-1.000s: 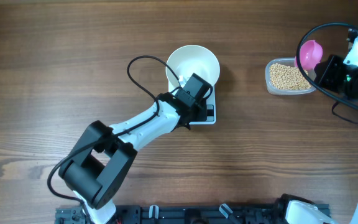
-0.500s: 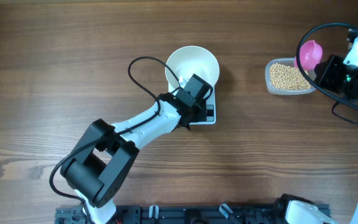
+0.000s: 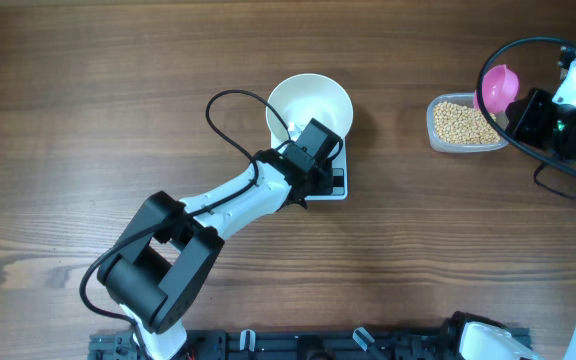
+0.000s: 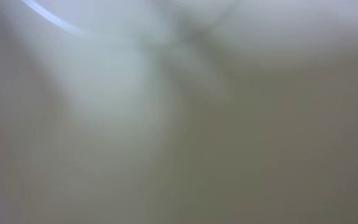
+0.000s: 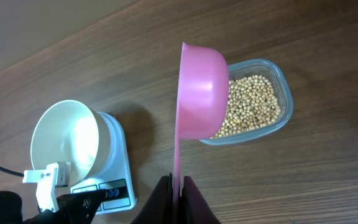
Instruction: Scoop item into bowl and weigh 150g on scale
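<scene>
The left gripper (image 3: 303,140) is hanging over the near-left part of the scale (image 3: 338,183). Its jaws are shut at the button panel of the scale. The left wrist view is giving only a white blur. The bowl is sitting on the scale, overhanging its far edge. Well to the right of the scale, the beans (image 3: 460,122) are lying in a clear tub (image 3: 432,125). The right gripper (image 5: 179,198) is pinching the handle of a pink scoop (image 5: 202,93). The scoop is hanging over the tub's side farthest from the scale.
</scene>
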You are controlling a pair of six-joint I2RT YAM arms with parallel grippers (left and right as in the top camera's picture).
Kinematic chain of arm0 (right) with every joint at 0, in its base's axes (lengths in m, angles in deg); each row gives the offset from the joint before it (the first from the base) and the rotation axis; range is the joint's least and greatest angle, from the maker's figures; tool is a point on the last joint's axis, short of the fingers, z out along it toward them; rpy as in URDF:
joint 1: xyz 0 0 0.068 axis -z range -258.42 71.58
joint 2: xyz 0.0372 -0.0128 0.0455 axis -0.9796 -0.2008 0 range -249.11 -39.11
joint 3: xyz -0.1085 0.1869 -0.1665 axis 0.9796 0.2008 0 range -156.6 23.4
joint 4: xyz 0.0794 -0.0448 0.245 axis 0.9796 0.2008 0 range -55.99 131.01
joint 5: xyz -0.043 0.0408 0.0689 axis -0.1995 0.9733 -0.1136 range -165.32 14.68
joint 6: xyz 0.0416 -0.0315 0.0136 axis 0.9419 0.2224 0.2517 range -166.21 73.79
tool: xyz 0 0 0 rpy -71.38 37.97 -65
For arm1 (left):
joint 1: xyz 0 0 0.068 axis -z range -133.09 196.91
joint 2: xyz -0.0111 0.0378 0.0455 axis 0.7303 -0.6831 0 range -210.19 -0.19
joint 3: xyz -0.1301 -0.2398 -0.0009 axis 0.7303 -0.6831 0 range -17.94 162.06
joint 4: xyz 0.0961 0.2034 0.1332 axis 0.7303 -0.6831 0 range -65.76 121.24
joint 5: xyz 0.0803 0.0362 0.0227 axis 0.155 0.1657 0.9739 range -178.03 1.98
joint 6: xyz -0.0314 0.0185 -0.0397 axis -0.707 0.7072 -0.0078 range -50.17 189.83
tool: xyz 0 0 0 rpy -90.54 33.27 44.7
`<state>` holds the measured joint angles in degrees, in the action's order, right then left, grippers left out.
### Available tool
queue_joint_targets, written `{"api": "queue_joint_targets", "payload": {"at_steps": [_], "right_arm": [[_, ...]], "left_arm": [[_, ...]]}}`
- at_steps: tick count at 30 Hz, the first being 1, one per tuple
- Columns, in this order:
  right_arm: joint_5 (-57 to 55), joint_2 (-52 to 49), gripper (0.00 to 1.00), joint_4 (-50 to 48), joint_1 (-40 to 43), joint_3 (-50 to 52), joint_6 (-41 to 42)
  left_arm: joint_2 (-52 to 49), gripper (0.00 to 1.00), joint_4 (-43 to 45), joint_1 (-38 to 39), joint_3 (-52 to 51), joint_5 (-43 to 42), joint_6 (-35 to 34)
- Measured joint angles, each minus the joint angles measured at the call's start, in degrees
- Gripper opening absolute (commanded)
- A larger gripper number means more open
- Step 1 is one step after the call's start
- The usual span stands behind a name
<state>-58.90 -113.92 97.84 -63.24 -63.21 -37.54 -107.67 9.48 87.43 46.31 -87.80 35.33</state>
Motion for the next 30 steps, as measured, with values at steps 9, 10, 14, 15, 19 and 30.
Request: {"api": "queue_joint_targets", "payload": {"at_steps": [9,10,14,15,19,30], "right_arm": [[0.0,0.0,0.04,0.0,0.0,0.0,0.0],[0.0,0.0,0.04,0.0,0.0,0.0,0.0],[0.0,0.0,0.04,0.0,0.0,0.0,0.0],[0.0,0.0,0.04,0.0,0.0,0.0,0.0],[0.0,0.0,0.04,0.0,0.0,0.0,0.0],[0.0,0.0,0.04,0.0,0.0,0.0,0.0]], "left_arm": [[-0.1,0.04,0.3,0.0,0.0,0.3,0.0],[-0.1,0.04,0.3,0.0,0.0,0.3,0.0],[-0.1,0.04,0.2,0.0,0.0,0.4,0.0],[-0.1,0.04,0.2,0.0,0.0,0.4,0.0],[-0.1,0.04,0.2,0.0,0.0,0.4,0.0],[-0.5,0.04,-0.4,0.0,0.5,0.3,0.0]]}}
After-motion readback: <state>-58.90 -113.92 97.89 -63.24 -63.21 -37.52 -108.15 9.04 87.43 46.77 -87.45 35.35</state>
